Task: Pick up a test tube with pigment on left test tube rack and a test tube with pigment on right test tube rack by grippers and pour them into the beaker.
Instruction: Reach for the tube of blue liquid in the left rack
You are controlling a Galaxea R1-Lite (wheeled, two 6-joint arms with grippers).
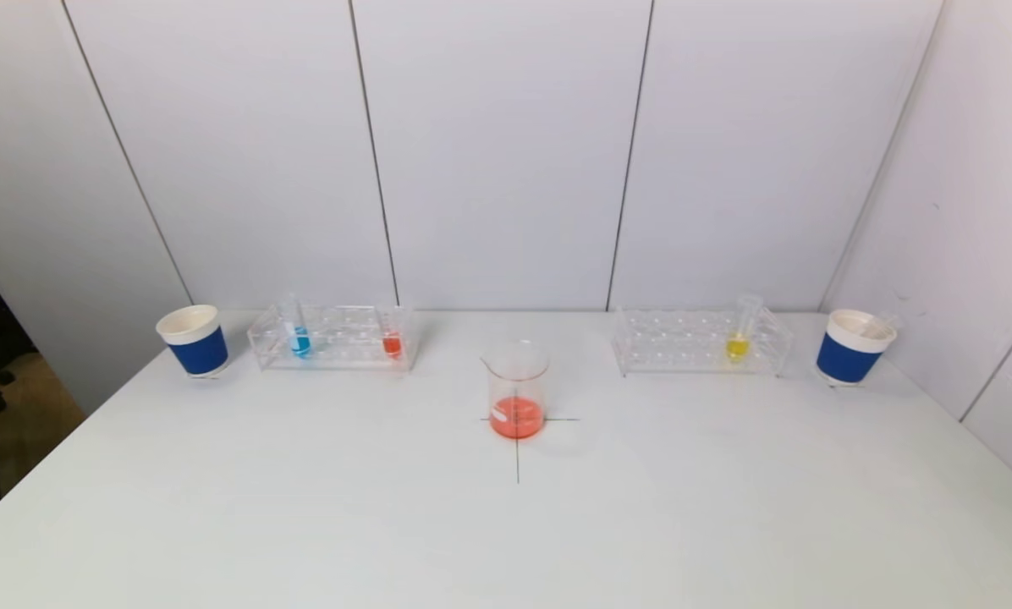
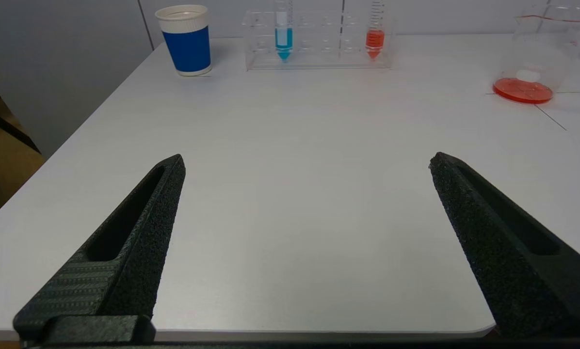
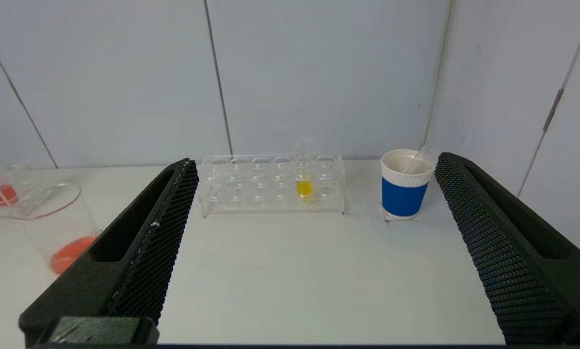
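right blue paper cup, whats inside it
A clear empty test tube leans inside the right blue paper cup, its top poking above the rim. The cup wall hides the tube's lower part and the cup's bottom.

We find bare table (image 1: 303, 507) across the whole near side, beaker (image 1: 516, 389) standing alone at centre, left rack (image 1: 332, 338) and right rack (image 1: 701, 342) against the back wall, open lanes between them, a cup (image 1: 195, 340) beyond each rack's outer end.

Left gripper (image 2: 307, 162): 2 black tapered fingers (image 2: 139, 232), grainy, slotted. Right gripper (image 3: 316, 165): black, honeycomb-textured.
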